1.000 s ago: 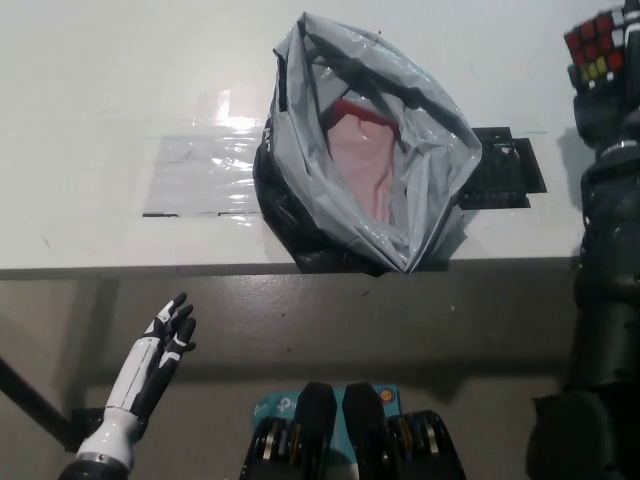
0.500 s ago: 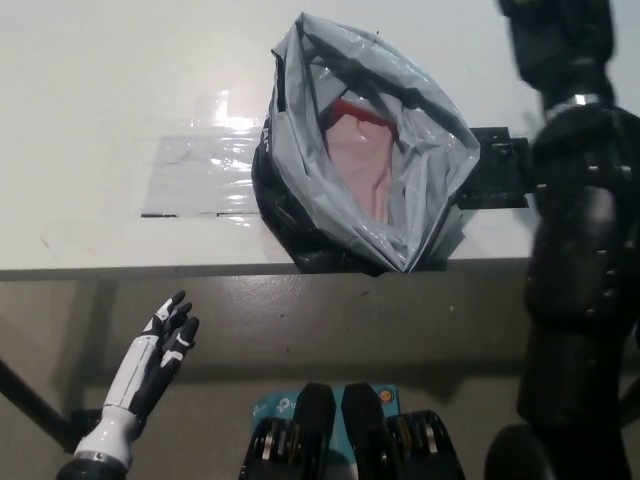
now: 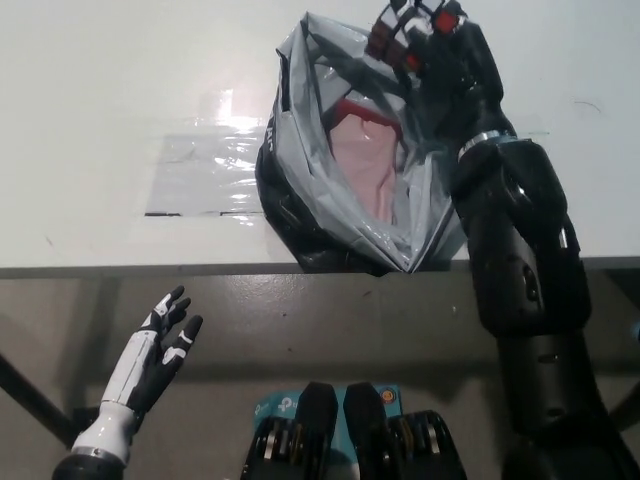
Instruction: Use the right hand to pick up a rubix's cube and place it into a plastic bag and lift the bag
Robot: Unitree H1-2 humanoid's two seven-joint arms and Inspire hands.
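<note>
Moved: the right hand (image 3: pixel 440 50) has swung in from the picture's right edge, where it sat a second ago, to the bag's far rim at about 1 o'clock of the mouth. Half a second ago only its arm and part of the hand showed, with the fingers out of frame at top right.
Unmoved: the bag (image 3: pixel 365 150) and table (image 3: pixel 110 90) lie as they did; the left hand (image 3: pixel 158 345) has barely stirred.
Meaning: the carry looks nearly over. The cube is now over the bag's far edge, so the next step, as I judge it, is to bring it over the open middle and let go. Lifting the bag is not yet begun.
Right hand: fingers closed around the cube (image 3: pixel 410 25), holding it clear of the table.
Left hand: rests at 7 o'clock, below the table edge, fingers spread and holding nothing.
Cube: red, white and dark squares show between the black fingers; most of it is hidden by the hand. It sits at 12 to 1 o'clock of the bag, above the rim, not yet inside.
Bag: grey plastic, crumpled, mouth gaping toward the camera, pinkish inside with a red streak near the far wall. It stands at the table's near edge.
Risk: the rim is soft and may fold under the cube if released too near the edge.
</note>
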